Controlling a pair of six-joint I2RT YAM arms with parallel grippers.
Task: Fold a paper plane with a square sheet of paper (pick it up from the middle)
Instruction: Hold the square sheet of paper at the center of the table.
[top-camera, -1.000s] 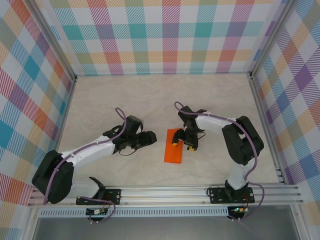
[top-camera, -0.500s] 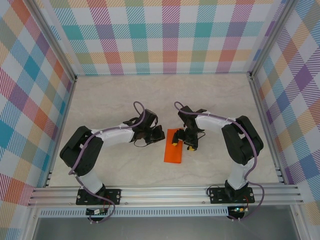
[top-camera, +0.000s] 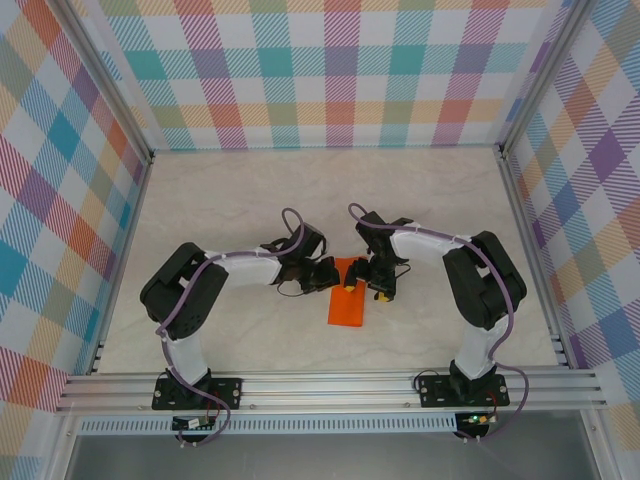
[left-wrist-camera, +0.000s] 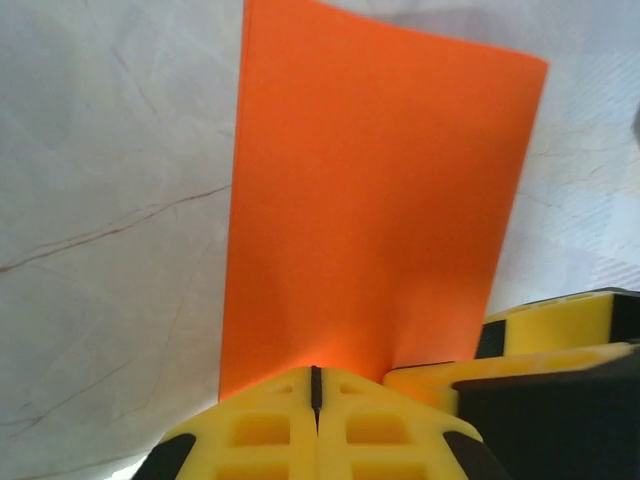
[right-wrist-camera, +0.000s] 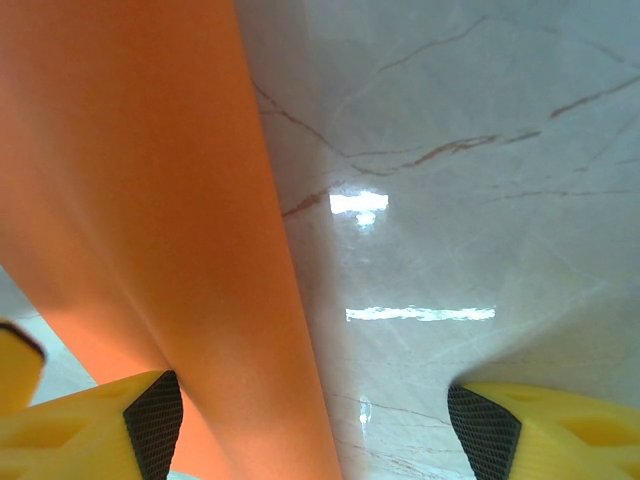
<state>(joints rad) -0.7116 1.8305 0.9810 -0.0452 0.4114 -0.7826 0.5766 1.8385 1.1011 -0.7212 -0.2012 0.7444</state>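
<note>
The thin bright orange sheet of paper (top-camera: 347, 303) lies as a narrow folded rectangle on the pale marbled table (top-camera: 220, 200), about midway between the side edges and nearer the near edge than the far one. It has not shifted over the last second.

What has changed is on my left side. A second ago that arm hung back, well clear of the sheet with its jaws apart. Now it has reached across, and the left gripper (top-camera: 333, 275) sits at the far left part of the sheet. Through the left wrist camera its yellow fingers (left-wrist-camera: 270, 425) are clenched, with only a thin seam between them, right at the paper's edge (left-wrist-camera: 370, 200). I cannot tell whether they have nipped a layer or merely press down on it.

The right gripper (top-camera: 372, 283) has stayed put at the far right part of the sheet, released and wide. In its wrist camera one fingertip (right-wrist-camera: 90, 430) is beside the orange strip (right-wrist-camera: 150, 200) and the other (right-wrist-camera: 560, 430) is over bare table.

My reading is that the right side is steadying the sheet while the left side starts the next crease or lift. If the left has only closed on air, I will need to reopen and try again, because the plane is far from shaped and shows no nose or ridge yet.
</note>
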